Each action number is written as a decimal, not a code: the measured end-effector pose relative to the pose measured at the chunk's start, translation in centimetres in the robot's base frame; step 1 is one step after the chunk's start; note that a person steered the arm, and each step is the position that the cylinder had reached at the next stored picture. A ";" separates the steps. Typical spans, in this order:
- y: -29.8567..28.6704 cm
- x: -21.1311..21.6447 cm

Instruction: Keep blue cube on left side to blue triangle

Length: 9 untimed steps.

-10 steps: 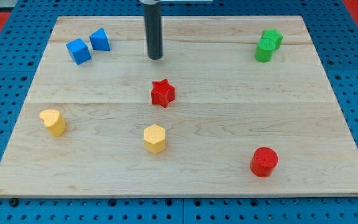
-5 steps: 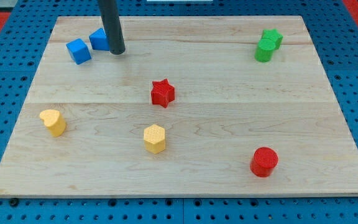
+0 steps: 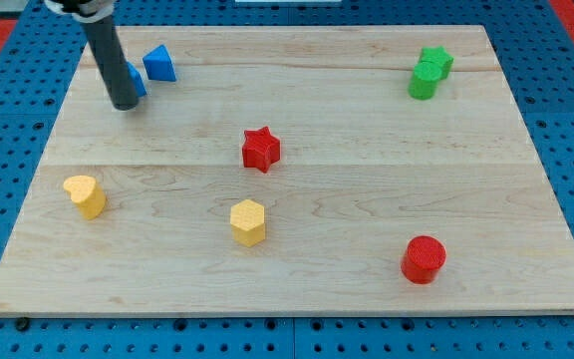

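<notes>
While rod covers it: blue cube [image 3: 137, 82] mostly hidden, near top-left corner.
Tip: my tip [image 3: 126, 105] on board, at cube's front edge; contact can't tell.
Tool: plain rod, no jaws.
Blue triangle [image 3: 159, 64]: just right of cube.

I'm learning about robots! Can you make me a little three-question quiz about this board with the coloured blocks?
1. True or false: the blue triangle lies to the view's right of my tip.
2. Which block is nearest the view's bottom right: A red star, B red cylinder, C yellow hexagon?
3. Fill in: my rod covers most of the blue ____.

Key: 1 true; 2 B; 3 cube.
</notes>
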<state>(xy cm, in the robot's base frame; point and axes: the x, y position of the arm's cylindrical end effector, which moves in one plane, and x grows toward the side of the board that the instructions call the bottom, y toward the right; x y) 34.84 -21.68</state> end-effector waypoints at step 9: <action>-0.2 -3.9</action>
